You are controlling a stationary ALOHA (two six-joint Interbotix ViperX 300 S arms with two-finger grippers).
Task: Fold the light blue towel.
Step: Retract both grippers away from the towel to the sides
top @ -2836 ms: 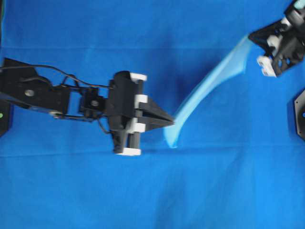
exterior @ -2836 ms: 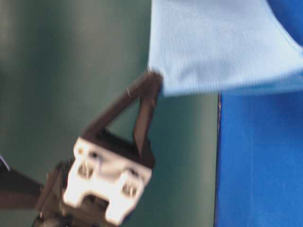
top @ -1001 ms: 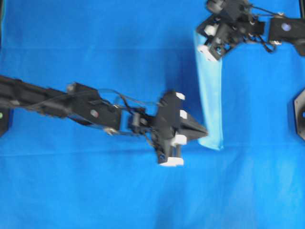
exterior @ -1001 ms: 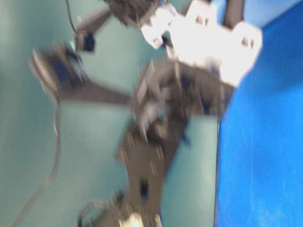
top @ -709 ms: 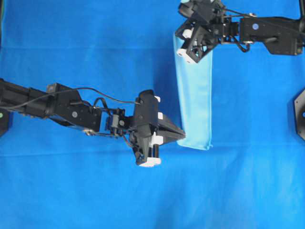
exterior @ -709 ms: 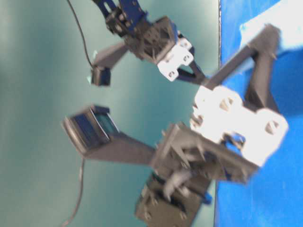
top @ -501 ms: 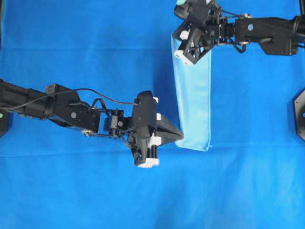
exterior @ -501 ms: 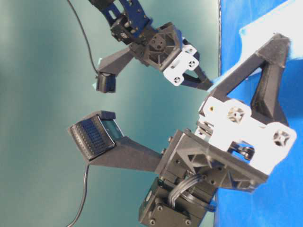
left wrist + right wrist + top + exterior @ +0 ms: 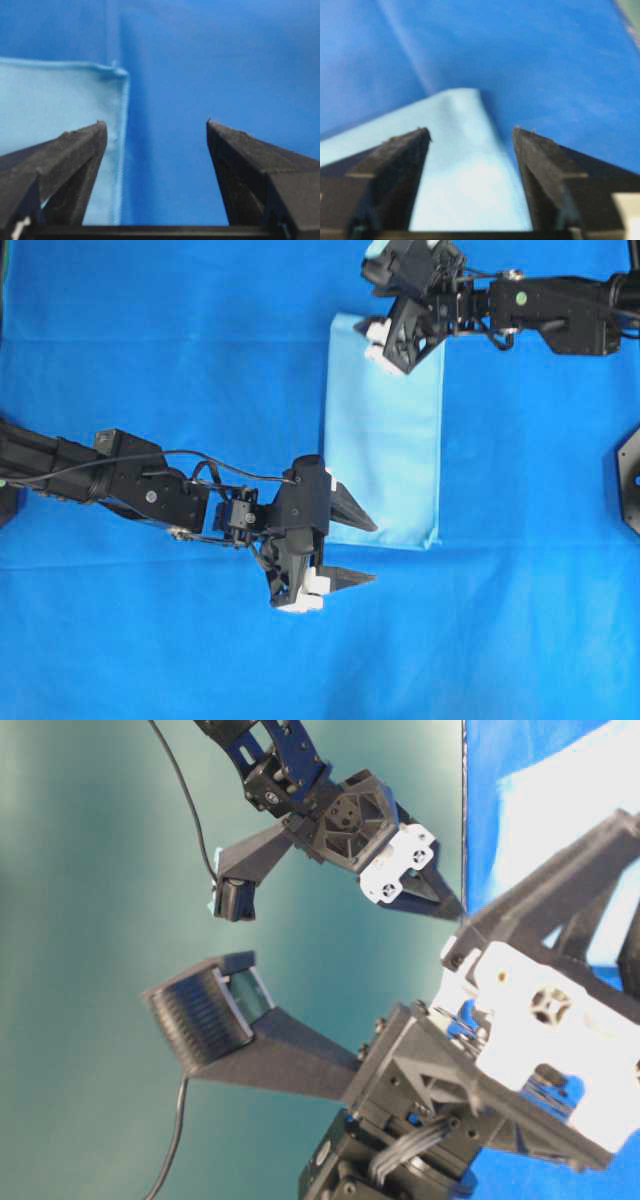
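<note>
Deep blue table cloth (image 9: 150,340) covers the whole work surface. On it, right of centre in the overhead view, the light blue towel (image 9: 385,435) lies flat as a tall narrow rectangle, which reads as one fold already laid. Left gripper (image 9: 352,550) sits at the towel's lower left corner, jaws spread wide and holding nothing; the left wrist view shows the hemmed corner under one finger and bare cloth under the other. Right gripper (image 9: 385,337) hangs over the towel's upper end, jaws likewise parted and empty, one towel corner lying between them in the right wrist view. Judgement: the step in hand is the release after a fold. If a second fold is wanted, next move calls for re-gripping the two corners of one short end and carrying them over to the opposite end, keeping the hems aligned and the lower layer undisturbed.
</note>
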